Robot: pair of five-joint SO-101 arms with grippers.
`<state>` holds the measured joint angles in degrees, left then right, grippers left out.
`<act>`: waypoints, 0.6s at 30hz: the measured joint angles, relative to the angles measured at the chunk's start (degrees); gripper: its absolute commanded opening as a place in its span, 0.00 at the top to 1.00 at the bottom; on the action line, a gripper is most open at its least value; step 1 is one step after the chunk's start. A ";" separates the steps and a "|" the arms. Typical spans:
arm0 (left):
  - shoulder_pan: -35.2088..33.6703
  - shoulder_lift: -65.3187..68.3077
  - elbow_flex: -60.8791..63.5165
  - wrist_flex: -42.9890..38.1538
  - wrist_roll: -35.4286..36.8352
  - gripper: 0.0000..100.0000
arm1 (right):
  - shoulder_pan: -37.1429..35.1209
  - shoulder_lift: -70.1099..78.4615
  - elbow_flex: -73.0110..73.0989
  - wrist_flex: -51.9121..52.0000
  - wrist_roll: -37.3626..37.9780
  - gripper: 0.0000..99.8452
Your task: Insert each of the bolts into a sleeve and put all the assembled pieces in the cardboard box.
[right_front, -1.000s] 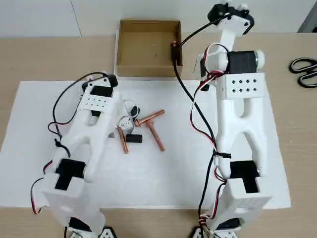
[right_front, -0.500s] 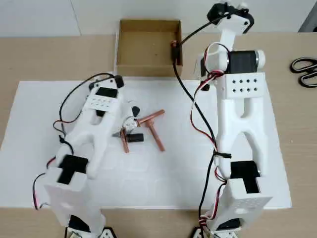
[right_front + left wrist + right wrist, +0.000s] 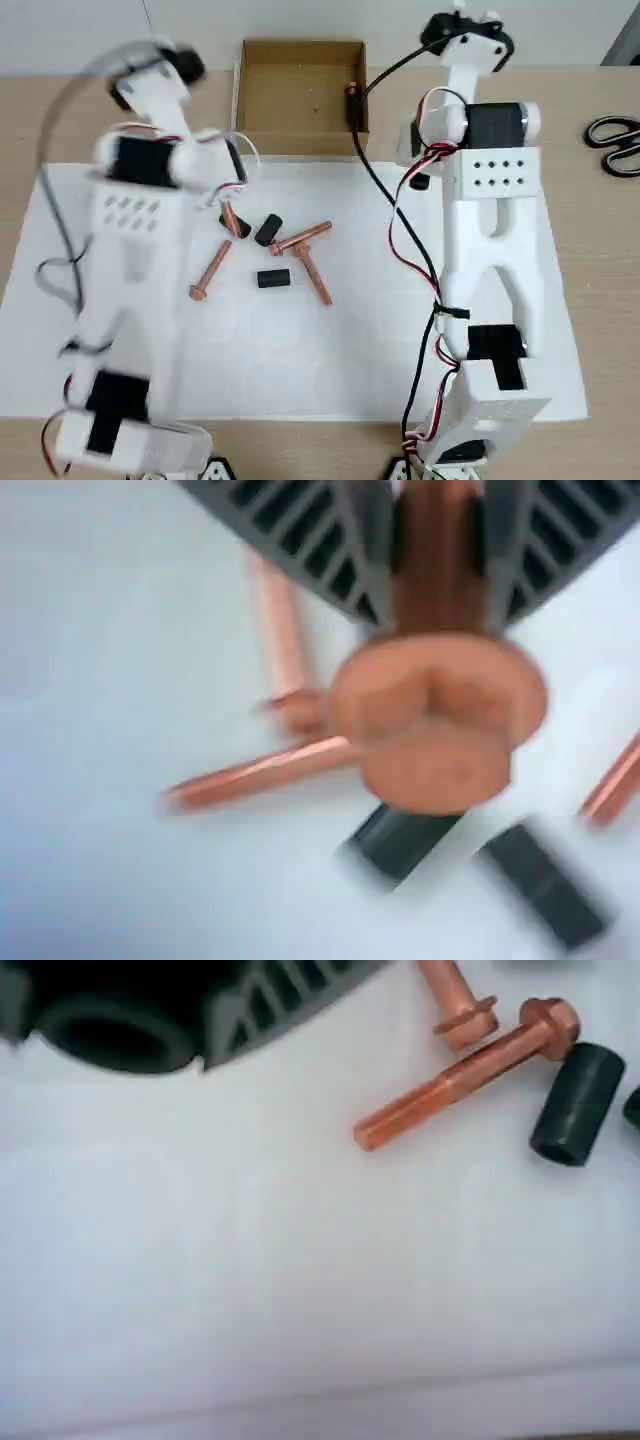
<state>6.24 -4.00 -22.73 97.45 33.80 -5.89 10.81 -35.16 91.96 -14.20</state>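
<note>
Nearest the arm bases, the white sheet (image 3: 330, 370) covered the middle of the table (image 3: 600, 250). Farther in, a loose bolt (image 3: 210, 271) lay slantwise on the sheet with its head at the near end. The near sleeve (image 3: 273, 278) lay on its side close by, apart from it. Past these, two bolts met in a T: the long bolt (image 3: 305, 237) angled toward the far right, and the cross bolt (image 3: 314, 274) ran back toward the near side. The far sleeve (image 3: 268, 230) lay right by the long bolt's head; whether they touched could not be told. Just beyond, the left gripper (image 3: 231, 208) was clamped on the held bolt (image 3: 437, 725), its dark fingers (image 3: 365, 540) pressing either side of the shank and the flanged head sticking out past them. The right gripper (image 3: 413, 150) hung over the sheet's far right part, and how wide it stood could not be told. Beyond the sheet's far edge sat the cardboard box (image 3: 252, 100), with scissors (image 3: 612, 140) well off to the right.
</note>
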 measured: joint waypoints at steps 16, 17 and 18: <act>14.15 -26.11 18.99 -37.63 -18.37 0.99 | -1.41 -29.71 8.88 -7.56 8.79 1.00; 14.95 -28.75 22.42 -40.97 -21.01 0.99 | -2.29 -30.51 12.22 -8.00 8.97 1.00; 15.74 -31.21 26.46 -44.84 -23.65 0.99 | -3.08 -31.56 16.09 -9.49 9.14 1.00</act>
<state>21.98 -35.21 3.74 52.62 10.15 -8.97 -20.75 -19.08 82.46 -5.05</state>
